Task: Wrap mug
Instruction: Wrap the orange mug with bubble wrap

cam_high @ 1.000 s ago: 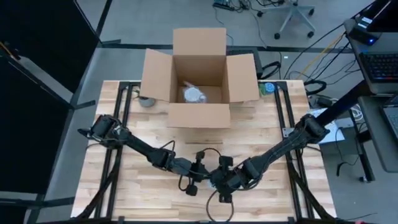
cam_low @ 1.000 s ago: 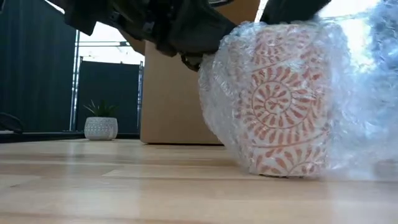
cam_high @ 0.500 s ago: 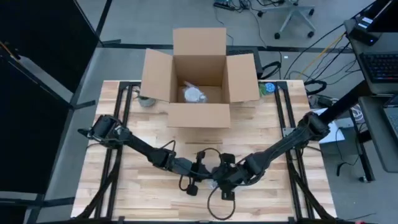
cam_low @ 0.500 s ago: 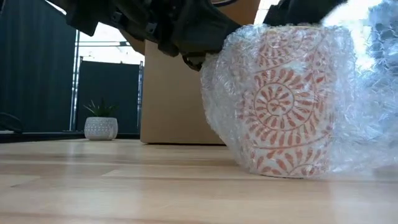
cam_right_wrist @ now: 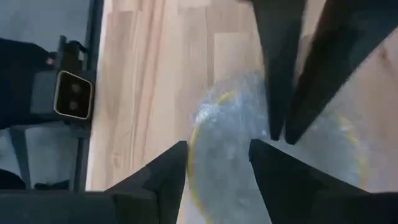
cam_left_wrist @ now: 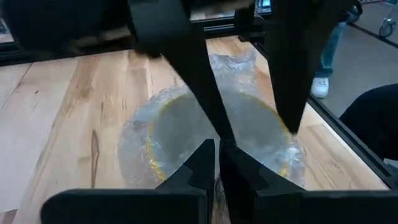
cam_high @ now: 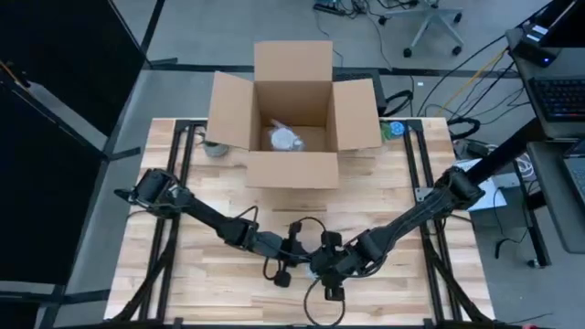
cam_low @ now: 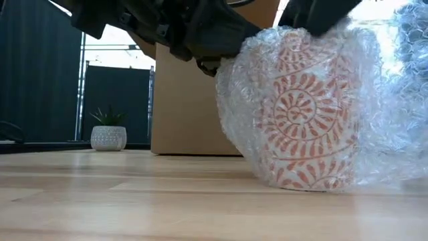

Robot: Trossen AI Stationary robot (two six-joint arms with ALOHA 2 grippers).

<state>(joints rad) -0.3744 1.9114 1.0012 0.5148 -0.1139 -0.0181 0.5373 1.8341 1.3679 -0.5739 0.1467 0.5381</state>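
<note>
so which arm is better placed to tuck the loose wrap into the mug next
Probably the right: the right gripper is open over the mug rim, free to push wrap in, while the left gripper is shut, apparently pinching the bubble wrap.

Mug [cam_low: 304, 110] on front part of table; box [cam_high: 292, 114] behind it.

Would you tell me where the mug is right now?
In the low view, the mug stands upright on the table, swathed in bubble wrap, before the cardboard box.

Mug [cam_low: 304, 110] blurred under bubble wrap [cam_low: 384, 127], the wrap cut off by the edge.
</note>
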